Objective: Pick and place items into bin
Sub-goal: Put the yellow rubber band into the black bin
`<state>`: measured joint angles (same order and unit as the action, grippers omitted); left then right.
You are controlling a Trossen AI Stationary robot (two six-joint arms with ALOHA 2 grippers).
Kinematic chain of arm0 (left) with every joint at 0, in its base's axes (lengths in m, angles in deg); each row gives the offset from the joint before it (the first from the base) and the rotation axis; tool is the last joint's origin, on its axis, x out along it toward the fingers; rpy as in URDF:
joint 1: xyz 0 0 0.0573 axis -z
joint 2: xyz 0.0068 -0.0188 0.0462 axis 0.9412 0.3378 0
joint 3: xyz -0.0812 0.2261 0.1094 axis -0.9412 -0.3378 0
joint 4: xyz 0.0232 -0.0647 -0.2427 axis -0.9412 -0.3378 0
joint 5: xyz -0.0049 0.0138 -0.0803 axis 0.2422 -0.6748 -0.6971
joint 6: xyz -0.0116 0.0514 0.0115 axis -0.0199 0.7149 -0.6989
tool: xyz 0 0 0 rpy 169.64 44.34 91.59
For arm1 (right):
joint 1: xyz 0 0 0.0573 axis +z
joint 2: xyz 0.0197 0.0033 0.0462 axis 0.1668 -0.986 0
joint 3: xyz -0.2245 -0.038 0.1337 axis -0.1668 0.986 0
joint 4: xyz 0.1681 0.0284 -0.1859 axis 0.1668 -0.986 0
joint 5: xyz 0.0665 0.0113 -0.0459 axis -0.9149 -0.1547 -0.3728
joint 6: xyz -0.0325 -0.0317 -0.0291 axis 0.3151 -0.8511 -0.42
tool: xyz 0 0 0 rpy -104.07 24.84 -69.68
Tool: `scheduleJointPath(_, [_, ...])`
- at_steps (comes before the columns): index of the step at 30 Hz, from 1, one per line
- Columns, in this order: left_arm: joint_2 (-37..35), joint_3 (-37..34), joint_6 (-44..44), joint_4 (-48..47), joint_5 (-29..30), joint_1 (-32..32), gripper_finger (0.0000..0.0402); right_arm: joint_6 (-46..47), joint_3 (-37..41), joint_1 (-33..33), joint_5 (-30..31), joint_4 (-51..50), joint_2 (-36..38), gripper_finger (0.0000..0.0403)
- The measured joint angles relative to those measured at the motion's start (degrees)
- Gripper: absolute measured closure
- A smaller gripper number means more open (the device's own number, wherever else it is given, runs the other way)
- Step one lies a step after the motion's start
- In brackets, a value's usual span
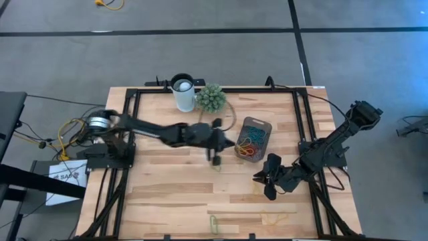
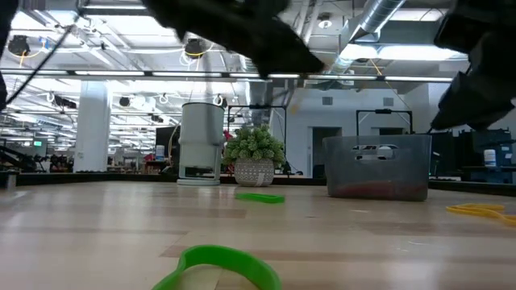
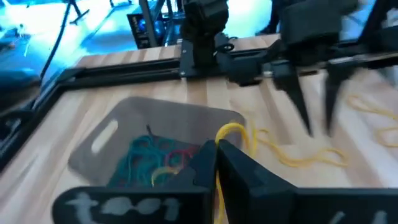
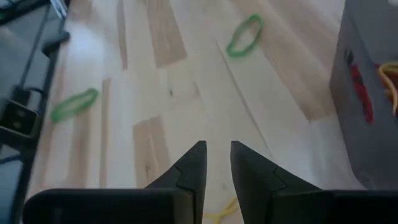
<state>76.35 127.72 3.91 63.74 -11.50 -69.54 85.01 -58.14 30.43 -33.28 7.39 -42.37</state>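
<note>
On the surface (image 1: 174,194), nearest the front edge at about 6 o'clock, lies a green band (image 1: 213,224), with a yellow band (image 1: 275,217) just to its right at 5 o'clock. In the low view that green band (image 2: 216,267) fills the foreground and a second green band (image 2: 260,197) lies farther back, in front of the plant.

The right fingers (image 1: 269,182) hang at about 4 o'clock, below and slightly right of the bin, pointing toward the middle of the surface. In the right wrist view the right fingers (image 4: 216,163) stand a narrow gap apart with nothing between them; two green bands lie ahead of them, well apart from the tips, and the bin's grey wall (image 4: 367,112) stands off to one side.

At the centre, the left fingers (image 1: 215,158) hover just left of the bin. In the left wrist view the left fingers (image 3: 216,163) are pressed together on a yellow loop (image 3: 234,132), which curls out from between the tips just above the bin's near rim. The bin (image 1: 254,139) sits at about 2 o'clock from centre, tilted, holding a tangle of red, green, yellow and blue bands (image 3: 155,158). More yellow bands (image 3: 311,158) lie on the wood beside the bin, between it and the right arm.

Farthest back, at 12 o'clock, stand a white cup (image 1: 182,92) and, touching its right side, a green plant ball (image 1: 211,98).
</note>
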Motion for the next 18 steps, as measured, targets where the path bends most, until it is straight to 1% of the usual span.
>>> scheduleJointPath(2, [5.1, 5.4, 2.4, -1.0, -0.1, -1.0, 0.0401, 0.3, 0.0, 0.0, -0.4, 0.3, -1.6, 0.0337])
scheduleJointPath(4, [9.6, 10.9, 2.6, -2.8, 1.9, -2.2, 0.0401, 1.7, 0.0, 0.0, -2.3, 0.0, -3.5, 0.0337])
scheduleJointPath(6, [13.1, 15.8, 1.1, -6.1, 2.9, -3.5, 0.0401, 3.7, 0.0, 0.0, -5.7, 0.3, -5.3, 0.0337])
scheduleJointPath(8, [16.6, 19.9, 0.7, -7.8, 1.7, -4.8, 0.0401, 5.4, 0.0, 0.0, -9.7, 0.3, -7.1, 0.0337])
scheduleJointPath(12, [22.9, 25.7, -1.0, -9.9, -4.1, -6.2, 0.0401, 7.4, 0.0, 0.0, -15.9, 1.2, -10.1, 0.0337])
scheduleJointPath(15, [26.3, 28.4, -1.5, -12.5, -4.4, -6.4, 0.0402, 7.4, 0.0, 0.0, -17.6, 2.0, -11.7, 0.0337])
scheduleJointPath(18, [27.3, 28.8, -1.5, -14.1, -3.6, -6.6, 0.0401, 7.4, 0.0, 0.0, -17.9, 2.7, -12.7, 0.0337])
